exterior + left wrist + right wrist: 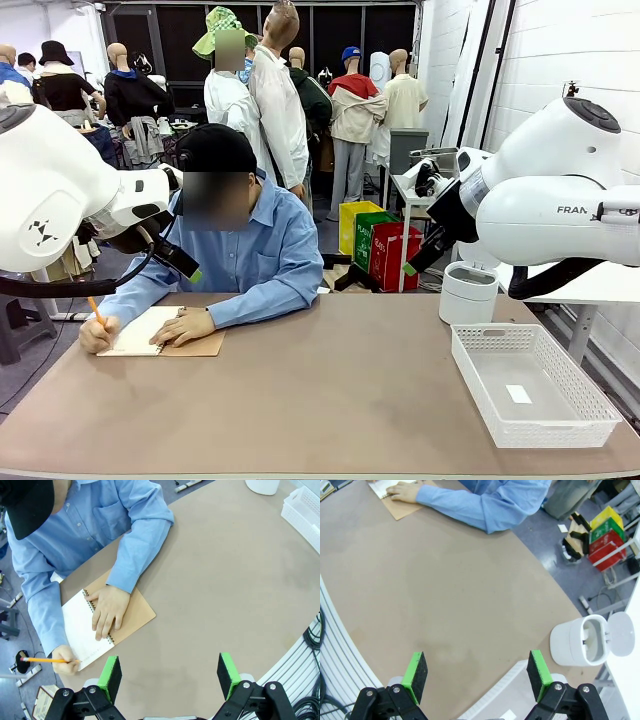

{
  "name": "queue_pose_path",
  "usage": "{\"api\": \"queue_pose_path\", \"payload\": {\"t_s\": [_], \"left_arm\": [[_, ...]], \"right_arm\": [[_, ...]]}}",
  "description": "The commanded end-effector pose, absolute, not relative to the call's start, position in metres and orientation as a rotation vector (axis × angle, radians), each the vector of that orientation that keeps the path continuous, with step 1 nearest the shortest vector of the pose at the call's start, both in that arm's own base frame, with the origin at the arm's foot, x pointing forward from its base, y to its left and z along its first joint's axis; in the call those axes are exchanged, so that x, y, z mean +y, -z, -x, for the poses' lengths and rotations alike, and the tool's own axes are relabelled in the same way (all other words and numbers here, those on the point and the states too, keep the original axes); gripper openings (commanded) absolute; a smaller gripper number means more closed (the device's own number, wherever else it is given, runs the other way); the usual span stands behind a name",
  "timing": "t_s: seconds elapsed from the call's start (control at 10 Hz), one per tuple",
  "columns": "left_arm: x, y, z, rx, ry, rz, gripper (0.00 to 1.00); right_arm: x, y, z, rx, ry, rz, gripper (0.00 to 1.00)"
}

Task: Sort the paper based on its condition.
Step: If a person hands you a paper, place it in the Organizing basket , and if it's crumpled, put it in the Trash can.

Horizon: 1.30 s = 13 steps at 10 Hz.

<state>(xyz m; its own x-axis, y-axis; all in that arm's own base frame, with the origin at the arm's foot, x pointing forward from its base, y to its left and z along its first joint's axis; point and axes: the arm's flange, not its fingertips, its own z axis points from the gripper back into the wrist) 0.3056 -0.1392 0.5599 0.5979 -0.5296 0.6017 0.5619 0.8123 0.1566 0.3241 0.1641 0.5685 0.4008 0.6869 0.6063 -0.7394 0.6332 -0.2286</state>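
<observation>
1 notebook (141, 614) partly hidden under person's hand (107, 612), left fingers (109, 677) wide, empty, right fingers (415, 676) wide, empty

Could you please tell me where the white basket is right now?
In the front view, the white basket sits on the table at the robot's right, near the front edge, just in front of the white bin.

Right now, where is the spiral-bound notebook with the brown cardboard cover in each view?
Front view: the brown-covered notebook lies far left, at mid-height.
Left wrist view: notebook left of centre.
Right wrist view: notebook in the top left corner.
Shared landmark: the round white plastic bin.
</observation>
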Motion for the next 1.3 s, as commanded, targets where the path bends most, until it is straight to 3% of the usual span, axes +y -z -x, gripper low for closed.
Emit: {"api": "queue_pose_path", "payload": {"t_s": [0.0, 1.2], "left_arm": [[-0.1391, -0.5601, -0.3057, -0.683, 0.633, 0.051, 1.0], [-0.1391, -0.5601, -0.3057, -0.683, 0.633, 0.051, 1.0]], "right_arm": [[0.1649, -0.5685, -0.3237, -0.726, -0.905, -0.082, 1.0], [0.1649, -0.5685, -0.3237, -0.726, -0.905, -0.082, 1.0]]}}
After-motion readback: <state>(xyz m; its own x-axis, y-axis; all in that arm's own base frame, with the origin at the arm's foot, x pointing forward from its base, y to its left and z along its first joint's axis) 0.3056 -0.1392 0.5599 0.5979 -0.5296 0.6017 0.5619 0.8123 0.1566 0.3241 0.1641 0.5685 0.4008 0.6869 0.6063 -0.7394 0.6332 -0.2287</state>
